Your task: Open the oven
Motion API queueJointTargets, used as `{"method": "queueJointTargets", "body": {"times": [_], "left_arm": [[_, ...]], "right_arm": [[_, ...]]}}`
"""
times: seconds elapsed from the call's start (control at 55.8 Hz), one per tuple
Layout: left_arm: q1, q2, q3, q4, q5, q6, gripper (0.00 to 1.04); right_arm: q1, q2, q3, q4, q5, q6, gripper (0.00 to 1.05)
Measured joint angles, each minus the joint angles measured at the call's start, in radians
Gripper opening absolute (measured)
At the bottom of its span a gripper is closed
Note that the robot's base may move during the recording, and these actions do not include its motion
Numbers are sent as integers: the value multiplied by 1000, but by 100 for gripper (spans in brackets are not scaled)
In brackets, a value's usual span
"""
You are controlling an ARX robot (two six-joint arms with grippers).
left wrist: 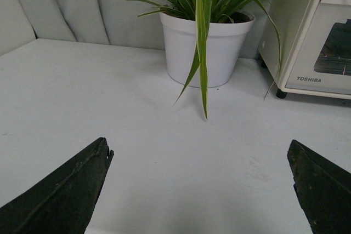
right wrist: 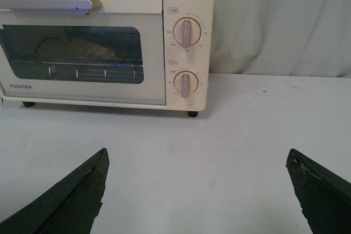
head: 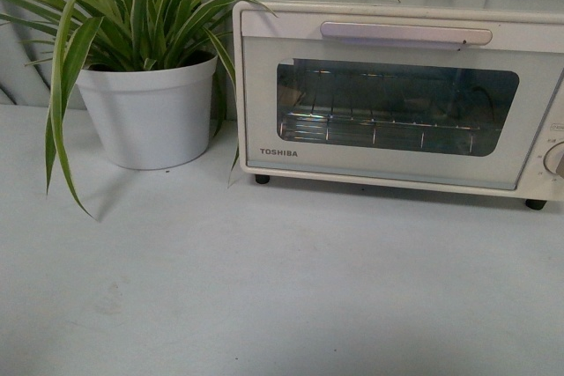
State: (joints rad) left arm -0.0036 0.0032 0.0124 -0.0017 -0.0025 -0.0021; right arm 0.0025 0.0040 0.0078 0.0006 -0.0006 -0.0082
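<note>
The jaws of the left gripper stand wide apart with nothing between them, hanging over bare tabletop. The jaws of the right gripper are spread just as wide, also empty and touching nothing. Both are well short of the oven.

The oven sits at the back of the tabletop, just beside a potted plant on its left. Its door is fully shut, and the wire rack shows through the glass. The right wrist faces the oven's front and its two knobs. The left wrist looks mostly at the plant, with the oven off to one side.

I'd say the reach has yet to begin. The bar handle runs along the top of the door, so the next move probably calls for one arm, likely the right, to rise and travel forward. Its jaws would then close around that bar and draw it out and downward, clear of the plant's leaves.
</note>
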Motion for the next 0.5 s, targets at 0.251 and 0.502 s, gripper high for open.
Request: {"method": "queueJointTargets", "body": {"times": [0.251,0.502], "left_arm": [[0,0,0,0,0,0,98],[0,0,0,0,0,0,98]], "right_arm": [[0,0,0,0,0,0,95],[0,0,0,0,0,0,95]]}}
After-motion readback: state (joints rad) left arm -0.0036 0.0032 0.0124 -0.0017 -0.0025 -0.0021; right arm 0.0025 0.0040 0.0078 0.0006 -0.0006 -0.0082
